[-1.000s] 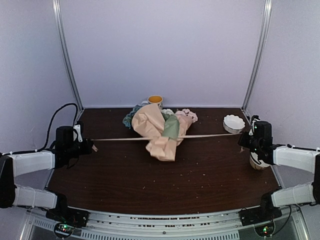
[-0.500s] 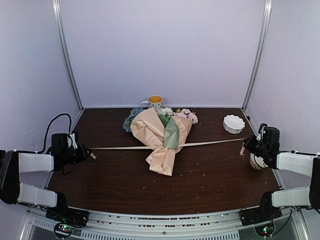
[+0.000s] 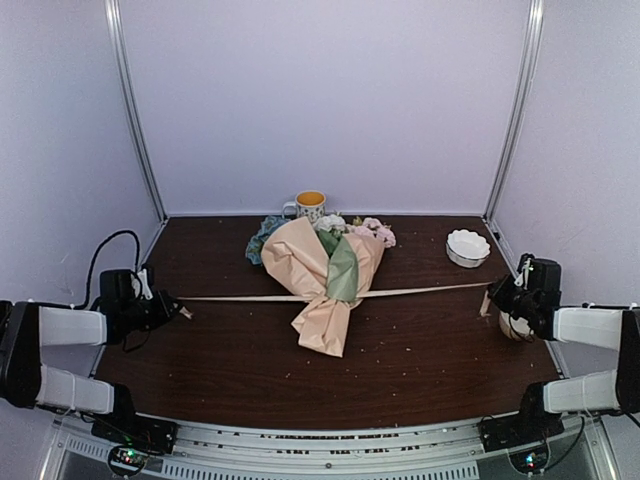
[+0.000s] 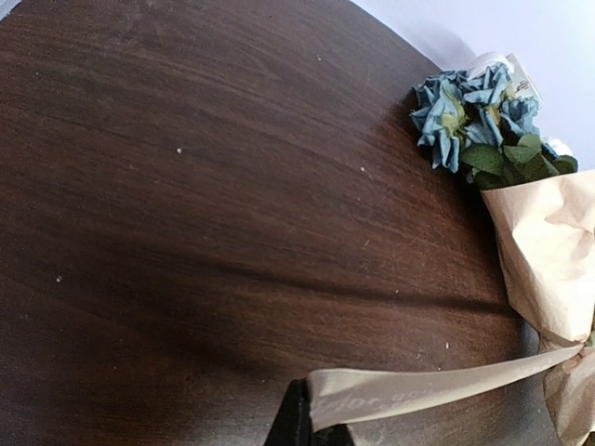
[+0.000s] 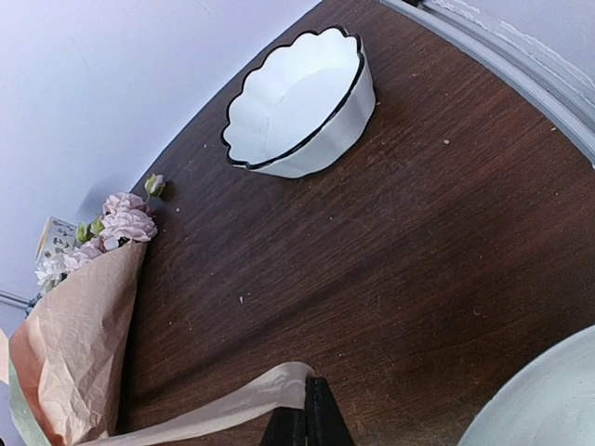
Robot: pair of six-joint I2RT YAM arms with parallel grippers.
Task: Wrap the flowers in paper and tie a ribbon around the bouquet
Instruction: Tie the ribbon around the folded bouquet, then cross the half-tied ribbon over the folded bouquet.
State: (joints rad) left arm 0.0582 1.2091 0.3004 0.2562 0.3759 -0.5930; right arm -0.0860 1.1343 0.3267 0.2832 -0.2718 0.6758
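The bouquet (image 3: 325, 275) lies mid-table, a cone of peach-tan paper (image 3: 300, 262) with a sage-green fold (image 3: 343, 270). Blue, white and pink flowers (image 3: 345, 227) poke out at its far end. A cream ribbon (image 3: 240, 297) runs taut across the cone's waist from side to side. My left gripper (image 3: 178, 310) is shut on the ribbon's left end (image 4: 409, 393) at the table's left. At the right edge my right gripper (image 3: 492, 296) is shut on the other end (image 5: 251, 401). The blue blooms (image 4: 469, 116) show in the left wrist view, the pink ones (image 5: 125, 223) in the right.
A mug (image 3: 310, 204) with an orange inside stands behind the bouquet by the back wall. A white scalloped bowl (image 3: 468, 246) sits at the back right, also close in the right wrist view (image 5: 302, 107). A pale round object (image 3: 517, 326) lies under the right arm.
Both grippers have moved down and nearer, lowering the ribbon. The bouquet has settled flatter and its cone has turned a little; in the last half second the bouquet barely moved.
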